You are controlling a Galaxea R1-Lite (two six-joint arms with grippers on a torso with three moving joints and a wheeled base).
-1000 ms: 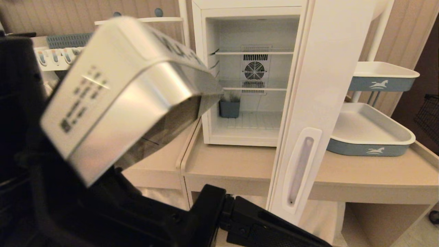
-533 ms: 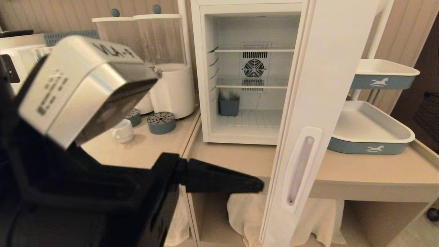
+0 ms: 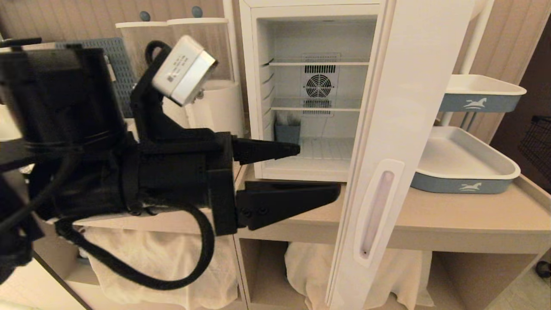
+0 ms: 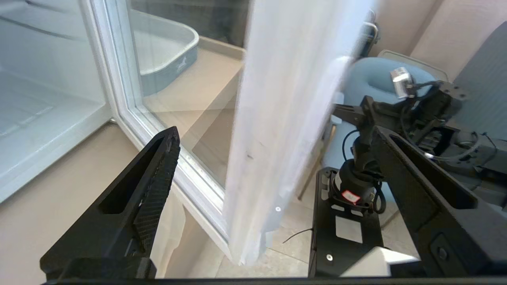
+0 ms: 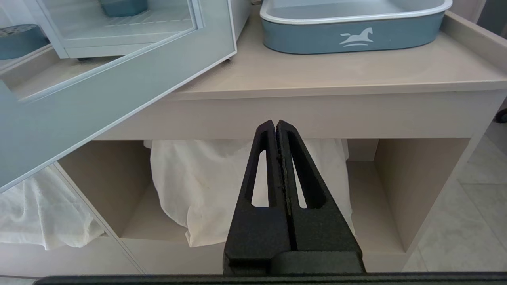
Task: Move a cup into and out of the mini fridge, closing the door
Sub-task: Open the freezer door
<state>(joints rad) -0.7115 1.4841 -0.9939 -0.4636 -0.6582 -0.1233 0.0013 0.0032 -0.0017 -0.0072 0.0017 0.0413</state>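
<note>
The mini fridge [image 3: 316, 92] stands on the counter [image 3: 465, 215] with its door [image 3: 400, 142] swung wide toward us, edge-on in the head view, and nothing that looks like the cup is on its wire shelves; only a small grey-blue container [image 3: 287, 132] sits at the back of the lowest level. The cup itself is not visible in any current view; our left arm fills the left part of the head view and may be hiding it, so we cannot say where it stands. Our left hand [image 3: 316, 174] is empty, its two black fingers spread far apart, pointing roughly level toward the open door and hovering just in front of the fridge's lower front edge, above the counter. In the left wrist view the same hand [image 4: 273, 150] looks past the door's glass pane and its pale inner edge, with one finger [image 4: 154, 170] near the frame but touching nothing that we can see. Our right hand [image 5: 276, 158] is parked low, fingers pressed together on nothing, facing the counter's front edge and the white cloth [image 5: 222, 190] in the cubby beneath, with a blue-sided tray [image 5: 352, 23] on the counter above it. The next move, as we judge it, calls for taking the wide-open left hand to the fridge door.
</note>
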